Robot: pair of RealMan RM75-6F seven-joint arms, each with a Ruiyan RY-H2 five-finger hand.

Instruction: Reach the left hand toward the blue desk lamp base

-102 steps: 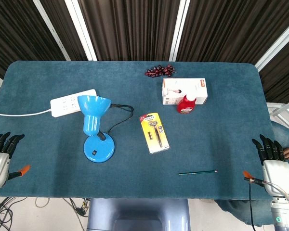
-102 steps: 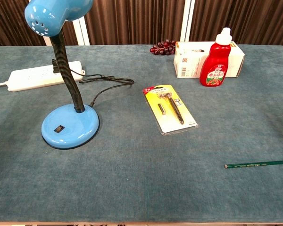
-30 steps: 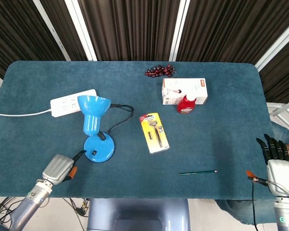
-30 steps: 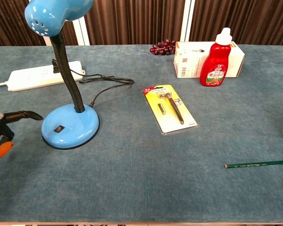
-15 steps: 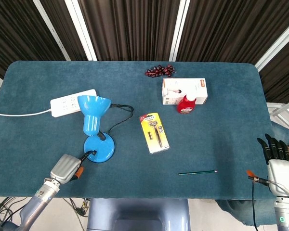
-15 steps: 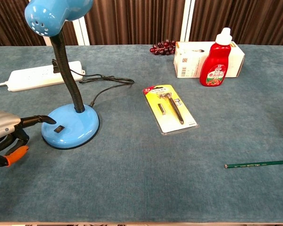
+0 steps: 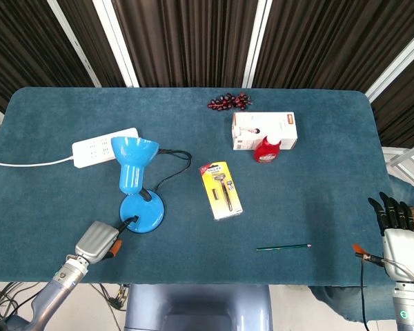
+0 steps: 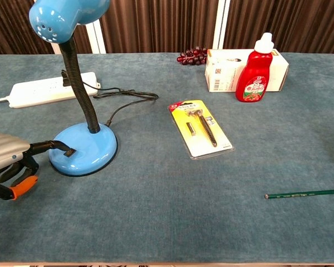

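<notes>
A: The left hand (image 8: 11, 161), silver-backed with black fingers and an orange-tipped thumb, holds nothing. One finger is stretched out, its tip at the switch on the round glossy blue desk lamp base (image 8: 92, 147); the others are curled beneath. The base sits just ahead of that finger, on the inner side of the hand.

B: And in the head view?

A: The same left hand (image 7: 100, 238) lies at the near-left rim of the lamp base (image 7: 145, 214), over the blue felt-covered table (image 7: 317, 193). The black ribbed gooseneck (image 8: 78, 83) rises just beyond the fingertip.

B: How should the reach be finished well?

A: In my judgement, little travel remains. Advance slowly and low, keep the fingertip over the base plate, and stay clear of the gooseneck so the lamp neither slides nor tips.

B: What about the right hand?

A: The right hand (image 7: 395, 227) is raised at the near right table edge, well apart from the left, fingers straight and spread, holding nothing.

B: What cannot be made out?

A: Whether the fingertip actually touches the switch or hovers just above it. In the chest view the left hand is cut by the frame edge, so its wrist is unseen, and the curled fingers hide one another. The right hand does not appear there at all.
</notes>
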